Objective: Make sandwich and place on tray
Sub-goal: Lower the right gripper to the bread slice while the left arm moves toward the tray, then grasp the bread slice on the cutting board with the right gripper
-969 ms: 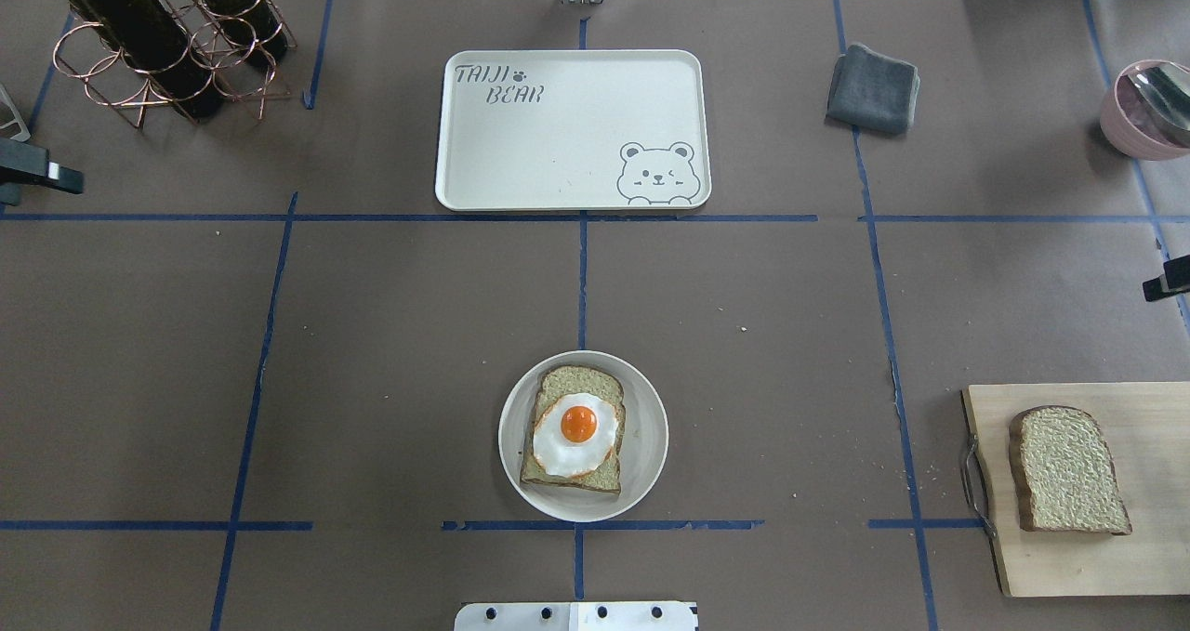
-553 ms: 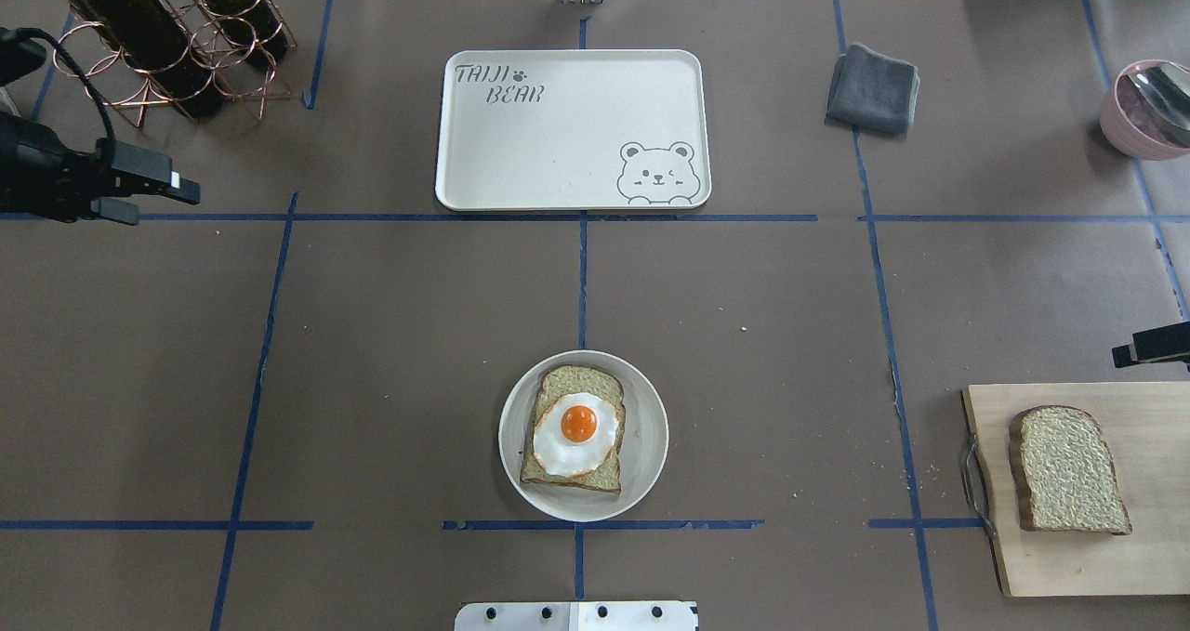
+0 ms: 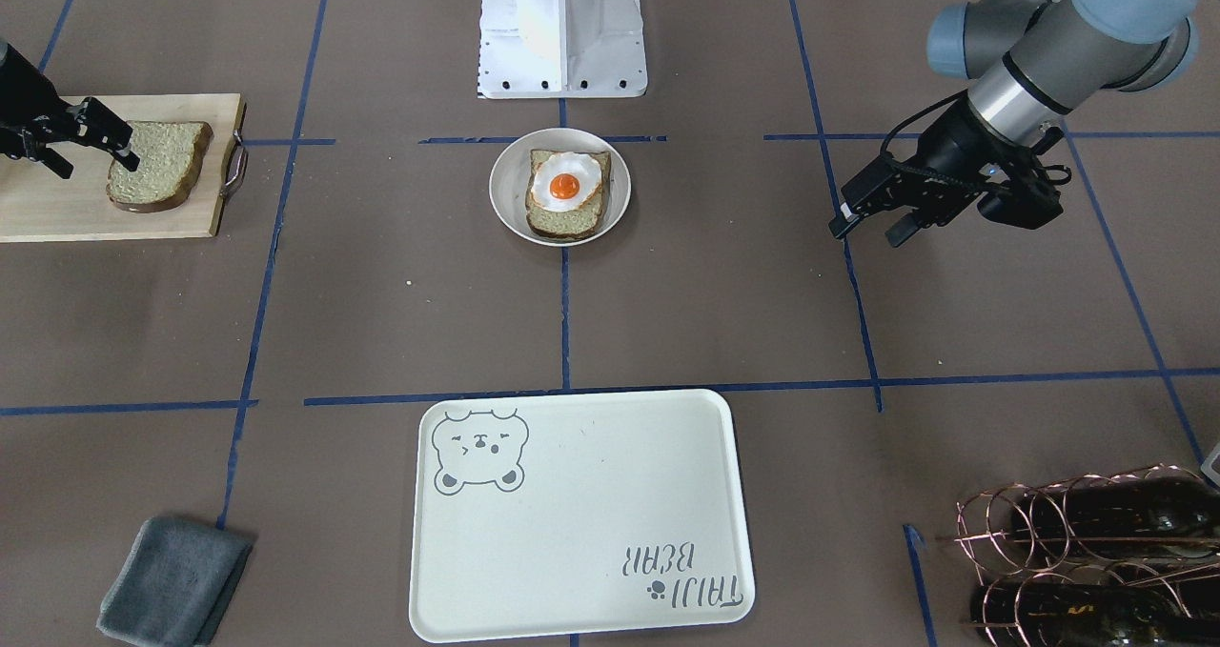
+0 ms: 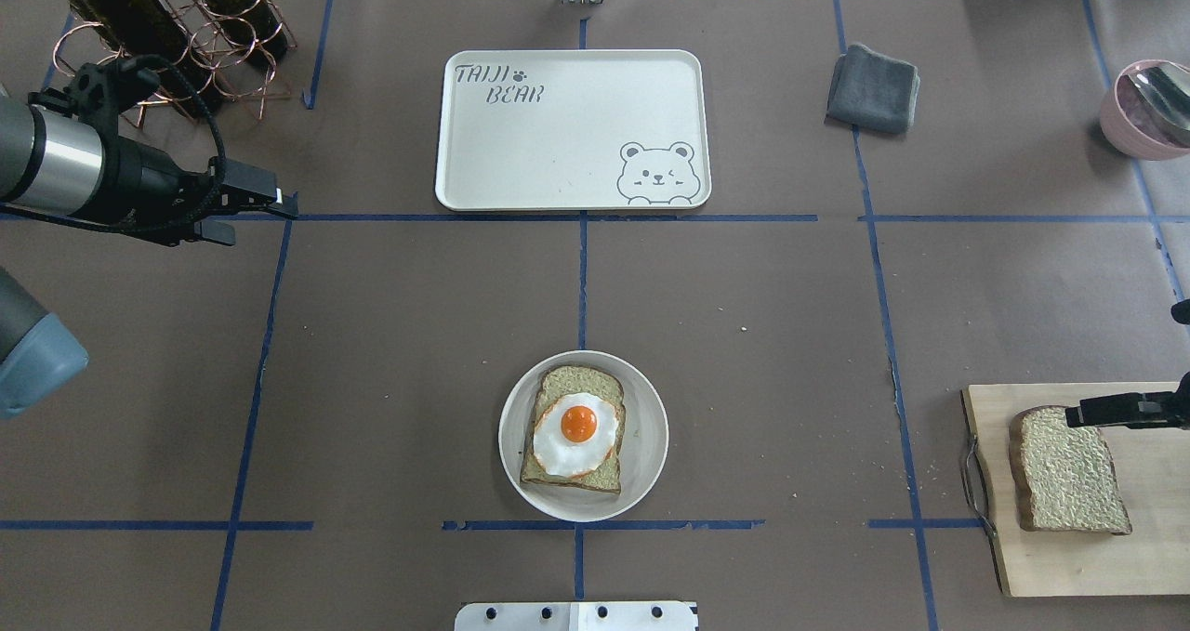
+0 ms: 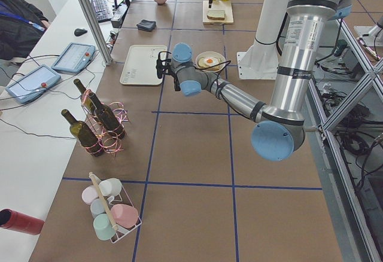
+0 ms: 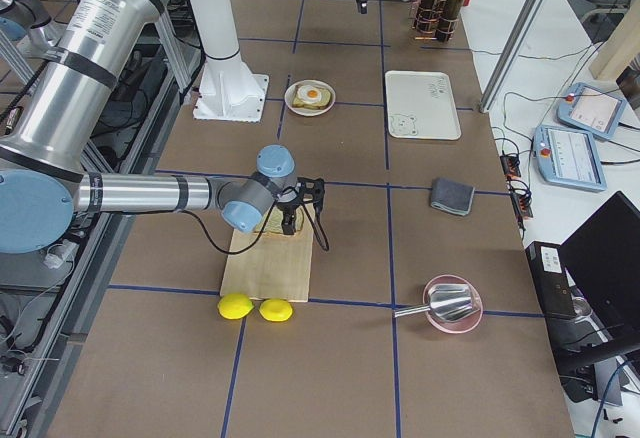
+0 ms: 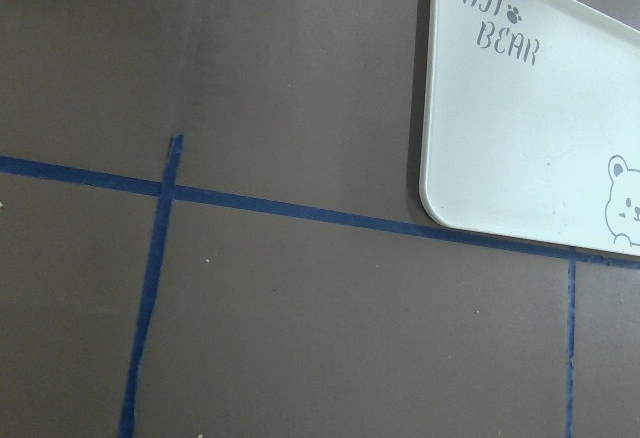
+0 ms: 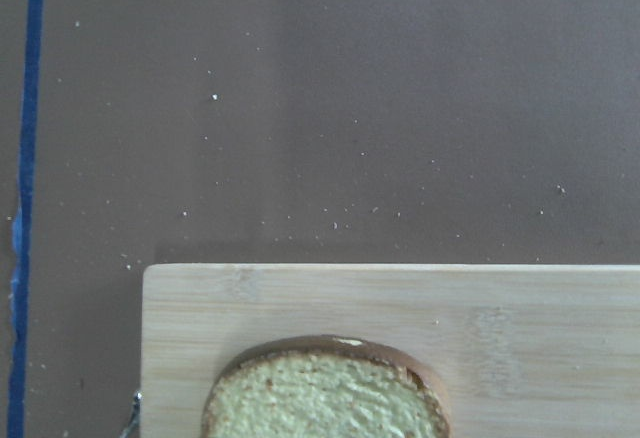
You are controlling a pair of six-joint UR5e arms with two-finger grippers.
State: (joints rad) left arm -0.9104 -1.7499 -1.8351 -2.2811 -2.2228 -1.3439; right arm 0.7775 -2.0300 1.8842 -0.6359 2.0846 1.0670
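A tan bread slice topped with a fried egg lies in a small round white dish at the table's near centre. A second bread slice lies on the wooden cutting board at the right and also shows in the right wrist view. The cream bear tray lies bare at the far centre. My right gripper is open and empty, one of its fingers over the far end of that slice. My left gripper is open and empty, hovering left of the tray.
A copper rack with wine bottles stands far left, just behind my left arm. A grey cloth and a pink bowl with a spoon are at the far right. Two lemons lie beyond the board's end.
My left arm has swung in from the left edge toward the tray. My right gripper has moved nearer, from beyond the board to over the far end of the loose slice.
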